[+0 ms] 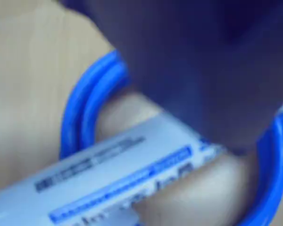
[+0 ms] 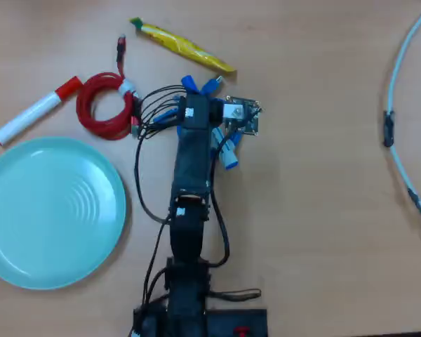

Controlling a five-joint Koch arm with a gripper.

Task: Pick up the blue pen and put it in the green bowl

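The blue pen point(image 1: 132, 174) fills the lower wrist view: a white barrel with blue and dark print, lying slantwise across the coiled blue cable point(image 1: 80, 113). A dark blurred jaw of my gripper point(image 1: 217, 136) comes down from the top right and covers the pen's upper end. Only that one jaw shows, so I cannot say whether it is open or shut. In the overhead view my gripper point(image 2: 221, 133) sits over the pen's blue end point(image 2: 229, 160), at the table's upper middle. The green bowl point(image 2: 52, 210) lies at the left, empty.
A white marker with a red cap point(image 2: 35, 111) and a coiled red cable point(image 2: 105, 105) lie above the bowl. A yellow packet point(image 2: 182, 45) is just beyond the gripper. Bits of blue cable point(image 2: 189, 84) stick out by the wrist. A pale curved cable point(image 2: 400, 140) runs along the right edge.
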